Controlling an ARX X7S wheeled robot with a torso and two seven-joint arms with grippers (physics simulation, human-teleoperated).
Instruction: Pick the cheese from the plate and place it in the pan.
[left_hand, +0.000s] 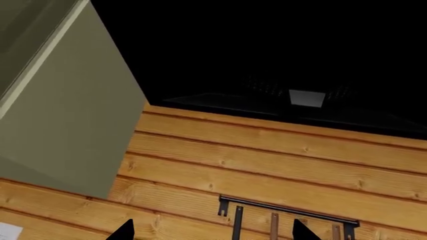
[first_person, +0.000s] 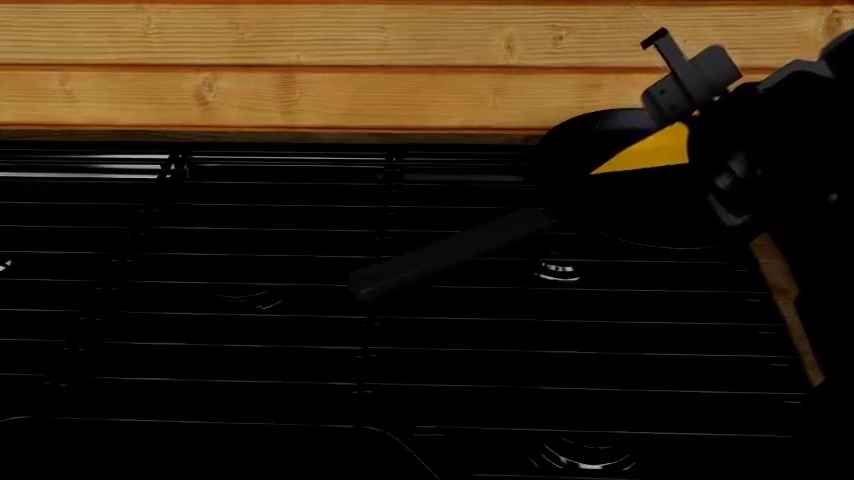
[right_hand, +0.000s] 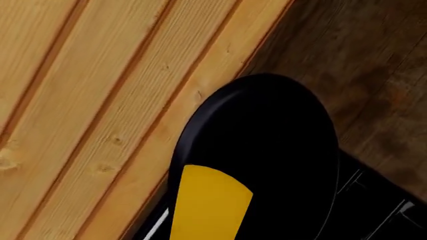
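Looking down over the stove (first_person: 267, 330), we see the cheese (first_person: 650, 152) at the pan (first_person: 601, 175), beside our right arm (first_person: 787, 130). Whether the right gripper grips it we cannot tell. Our left gripper's (left_hand: 212, 231) fingertips (left_hand: 123, 231) stand apart, empty, before the wooden wall (left_hand: 267, 160).

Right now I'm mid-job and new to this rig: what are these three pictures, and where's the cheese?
This is a simulated two-armed robot. The head camera looks down on a black stove, where the right arm reaches over the pan. The right wrist camera shows the yellow cheese over that pan. I cannot tell whether it is gripped or released. The left wrist camera faces a wooden wall and a green cabinet. The left gripper is open and empty. No plate is in view.
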